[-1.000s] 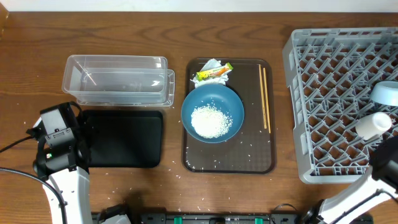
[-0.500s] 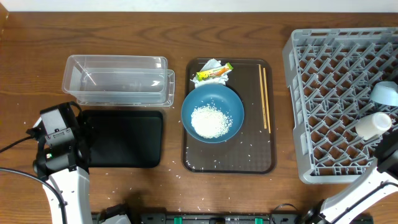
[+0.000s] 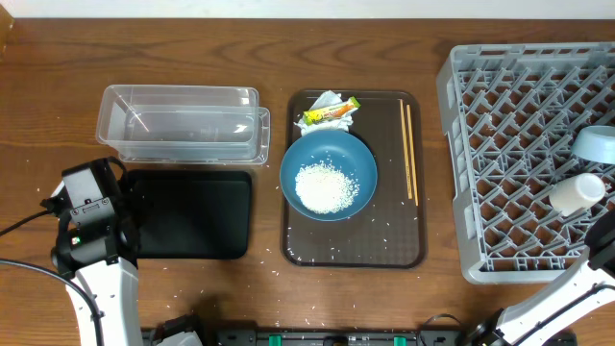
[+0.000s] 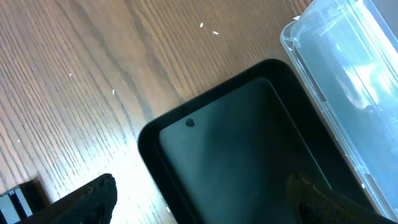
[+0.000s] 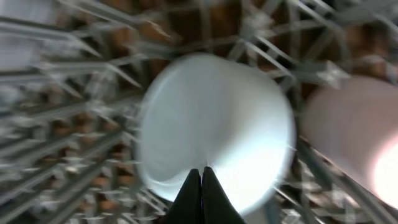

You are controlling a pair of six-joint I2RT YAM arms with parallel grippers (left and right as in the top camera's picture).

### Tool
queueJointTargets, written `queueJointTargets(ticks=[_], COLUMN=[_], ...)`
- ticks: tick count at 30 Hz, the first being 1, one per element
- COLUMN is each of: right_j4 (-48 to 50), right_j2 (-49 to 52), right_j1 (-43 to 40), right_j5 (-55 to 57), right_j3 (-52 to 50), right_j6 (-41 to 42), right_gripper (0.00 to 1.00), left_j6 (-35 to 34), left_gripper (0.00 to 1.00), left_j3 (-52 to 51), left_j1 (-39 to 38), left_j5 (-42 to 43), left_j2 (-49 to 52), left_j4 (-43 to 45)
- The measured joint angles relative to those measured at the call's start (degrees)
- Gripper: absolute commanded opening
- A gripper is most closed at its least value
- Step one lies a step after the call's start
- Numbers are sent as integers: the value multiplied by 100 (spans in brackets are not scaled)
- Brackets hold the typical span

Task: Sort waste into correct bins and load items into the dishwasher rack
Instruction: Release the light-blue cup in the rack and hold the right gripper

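Note:
On the brown serving tray, a dark-blue bowl (image 3: 329,175) holds white rice (image 3: 327,187). Behind it lie a crumpled tissue (image 3: 325,100) and a yellow-green wrapper (image 3: 330,112), with chopsticks (image 3: 409,149) to the right. The clear tub (image 3: 183,123) and the black tray (image 3: 192,213) sit on the left. My left gripper (image 4: 200,182) hangs open over the black tray's (image 4: 249,155) near-left corner, holding nothing. The grey rack (image 3: 509,144) holds a light-blue bowl (image 3: 596,144) and a white cup (image 3: 577,192). My right gripper (image 5: 202,171) is shut and empty above the upturned light-blue bowl (image 5: 211,118).
The brown serving tray (image 3: 394,245) has stray rice grains on it, and more grains dot the wood (image 3: 279,274) in front of it. The rack's pegs (image 5: 68,124) surround the bowl, and the pinkish cup (image 5: 354,137) lies just to its right.
The right arm has moved down a little toward the rack. The left arm and all the objects are where they were.

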Motion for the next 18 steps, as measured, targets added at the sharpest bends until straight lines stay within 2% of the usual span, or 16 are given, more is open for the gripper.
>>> queueJointTargets(ticks=[6,18], right_j4=[409,-203], right_j2=[0,46], right_j1=[7,74], right_j5=[-437,306], right_j3=[0,0], right_j6=[26,48], right_gripper=[1,1], left_j6=[0,0], left_gripper=[90,89], left_j3=[0,0], left_j1=[0,0], left_j5=[0,0], left_j2=[0,0], left_j4=[0,0])
